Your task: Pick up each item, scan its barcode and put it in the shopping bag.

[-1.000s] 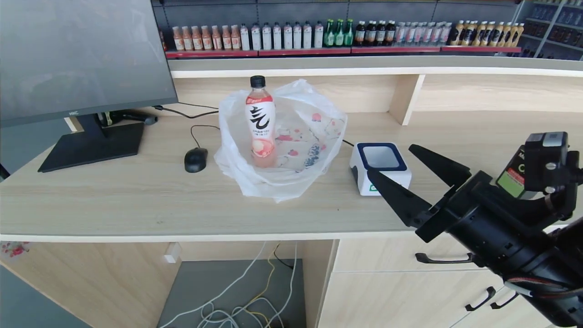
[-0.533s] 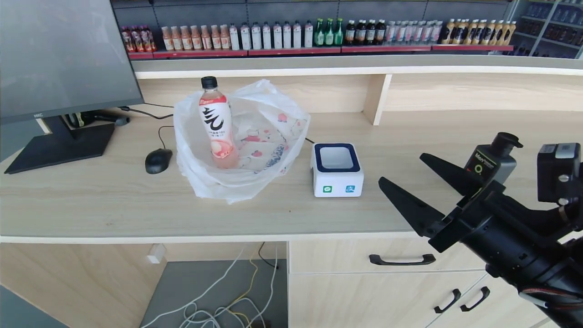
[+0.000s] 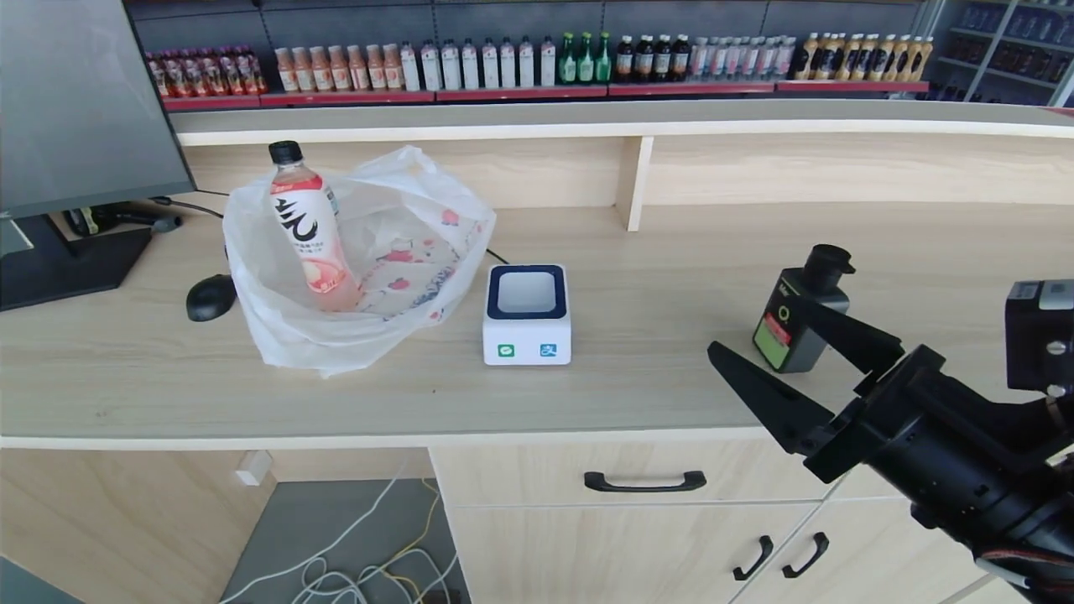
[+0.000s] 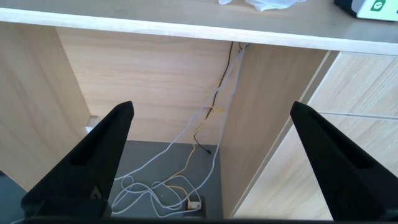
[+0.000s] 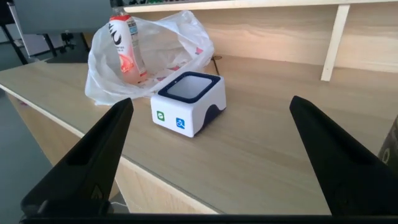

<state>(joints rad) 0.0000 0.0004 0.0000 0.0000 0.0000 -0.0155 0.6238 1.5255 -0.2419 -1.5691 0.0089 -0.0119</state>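
A white plastic shopping bag [image 3: 377,260] stands open on the wooden counter [image 3: 654,277], with a pink drink bottle [image 3: 306,231] upright inside it. To its right sits the white barcode scanner [image 3: 527,317]. Further right stands a dark grey bottle [image 3: 797,323] with a pump cap. My right gripper [image 3: 760,329] hovers open at the counter's front edge, just in front of that bottle, nothing between its fingers. The right wrist view shows the scanner [image 5: 189,112], the bag [image 5: 155,59] and the open gripper [image 5: 211,102]. My left gripper [image 4: 211,106] is open below the counter edge.
A monitor [image 3: 75,92] and a black mouse [image 3: 210,298] sit at the counter's left. A raised back ledge with an upright divider [image 3: 633,180] runs behind. Drawers with black handles [image 3: 644,481] and loose cables [image 4: 186,180] lie under the counter.
I have moved right along the counter, so the whole scene slid left and the dark grey bottle came fully into view. My right gripper, still open, now stands farther from the scanner and nearer that bottle.
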